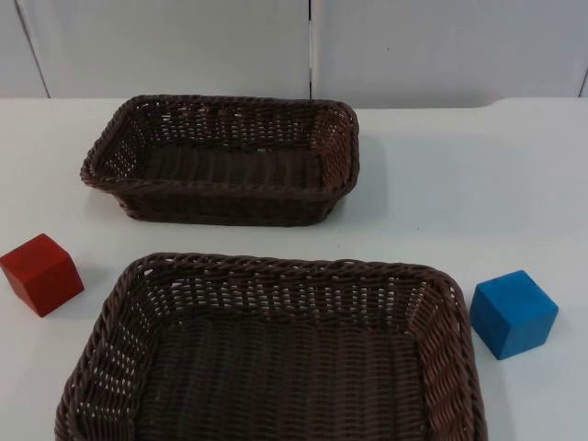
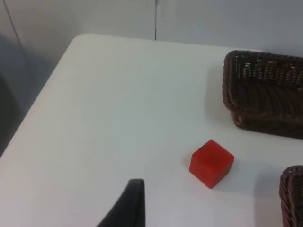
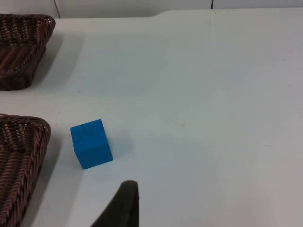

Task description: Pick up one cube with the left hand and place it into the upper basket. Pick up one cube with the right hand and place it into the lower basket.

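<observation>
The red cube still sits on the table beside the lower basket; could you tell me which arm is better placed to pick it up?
Left. The red cube lies at the lower basket's left, and the left wrist view looks straight onto it. The right wrist view faces the blue cube instead.

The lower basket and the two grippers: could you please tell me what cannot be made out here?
- Lower basket: its near rim is cut off by the top view's edge.
- Left gripper: one fingertip at the left wrist view's edge; open, but its other fingertip is out of view.
- Right gripper: likewise open, only one fingertip in the right wrist view.
</observation>
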Robot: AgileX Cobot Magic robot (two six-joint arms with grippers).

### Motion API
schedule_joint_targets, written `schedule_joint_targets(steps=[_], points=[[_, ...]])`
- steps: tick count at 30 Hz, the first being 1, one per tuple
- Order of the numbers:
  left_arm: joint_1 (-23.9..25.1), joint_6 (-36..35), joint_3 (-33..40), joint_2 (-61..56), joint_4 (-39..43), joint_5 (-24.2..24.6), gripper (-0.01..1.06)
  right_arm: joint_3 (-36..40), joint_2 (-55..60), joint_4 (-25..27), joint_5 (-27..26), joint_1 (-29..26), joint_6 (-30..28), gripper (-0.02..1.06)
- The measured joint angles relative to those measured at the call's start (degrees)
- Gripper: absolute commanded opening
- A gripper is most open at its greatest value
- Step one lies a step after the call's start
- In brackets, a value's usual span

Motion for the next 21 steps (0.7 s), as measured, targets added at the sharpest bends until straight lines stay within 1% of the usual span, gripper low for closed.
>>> schedule_joint_targets(steps=[4,7,13,21], points=[[0.0,0.89,0.0,3.15,-0.03,-0.77,1.05,0.0,0.0,0.0,0.0,0.0,0.0,1.04],[0.0,2.08,0.0,6.14,-0.71,-2.83,1.05,0.0,0.0,0.0,0.0,0.0,0.0,1.04],[0.0,3.27,0.0,10.3,-1.78,-5.22,1.05,0.0,0.0,0.0,0.0,0.0,0.0,1.04],[0.0,7.64,0.0,17.64,-7.05,-9.4,1.05,0.0,0.0,0.0,0.0,0.0,0.0,1.04]])
